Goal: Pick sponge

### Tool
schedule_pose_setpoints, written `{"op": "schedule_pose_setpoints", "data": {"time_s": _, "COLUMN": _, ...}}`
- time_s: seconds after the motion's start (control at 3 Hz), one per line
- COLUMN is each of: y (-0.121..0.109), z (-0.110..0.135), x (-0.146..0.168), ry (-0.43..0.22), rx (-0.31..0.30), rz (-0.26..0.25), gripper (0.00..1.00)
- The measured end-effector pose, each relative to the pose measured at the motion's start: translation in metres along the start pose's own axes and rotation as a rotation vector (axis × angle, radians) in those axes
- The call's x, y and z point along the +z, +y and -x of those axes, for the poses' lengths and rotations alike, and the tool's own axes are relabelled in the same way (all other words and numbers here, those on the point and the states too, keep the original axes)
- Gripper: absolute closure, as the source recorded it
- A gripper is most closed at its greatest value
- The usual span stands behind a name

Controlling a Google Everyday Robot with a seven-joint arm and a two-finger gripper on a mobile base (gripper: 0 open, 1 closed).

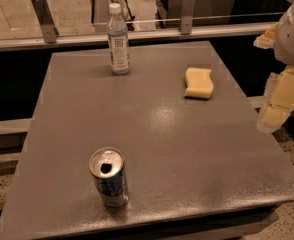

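Observation:
The sponge [199, 83] is a pale yellow foam block with pinched sides. It lies flat on the grey table [152, 134], towards the far right. My gripper [276, 106] hangs at the right edge of the view, beyond the table's right side. It is to the right of the sponge, a little nearer the camera, and well apart from it. It holds nothing that I can see.
A clear plastic water bottle [118, 39] with a white cap stands upright at the far middle of the table. An opened drink can [108, 178] stands near the front left. A glass railing with metal posts [43, 17] runs behind the table.

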State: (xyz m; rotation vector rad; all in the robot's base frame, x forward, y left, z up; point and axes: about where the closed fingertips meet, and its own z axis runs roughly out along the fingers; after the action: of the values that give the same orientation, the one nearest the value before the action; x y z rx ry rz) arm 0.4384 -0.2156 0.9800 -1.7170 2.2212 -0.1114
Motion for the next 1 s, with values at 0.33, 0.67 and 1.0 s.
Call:
{"op": "schedule_pose_setpoints", "data": {"time_s": 0.33, "y": 0.0, "z": 0.0, "x": 0.0, "ry": 0.0, "rx": 0.0, "rz": 0.0, "gripper": 0.0}}
{"op": "schedule_pose_setpoints", "data": {"time_s": 0.67, "y": -0.008, "z": 0.008, "x": 0.005, "ry": -0.02, "rx": -0.013, "rz": -0.016, "gripper": 0.0}}
{"op": "schedule_pose_setpoints", "data": {"time_s": 1.0, "y": -0.04, "z": 0.025, "x": 0.033, "ry": -0.086, "rx": 0.002, "rz": -0.03, "gripper": 0.0}}
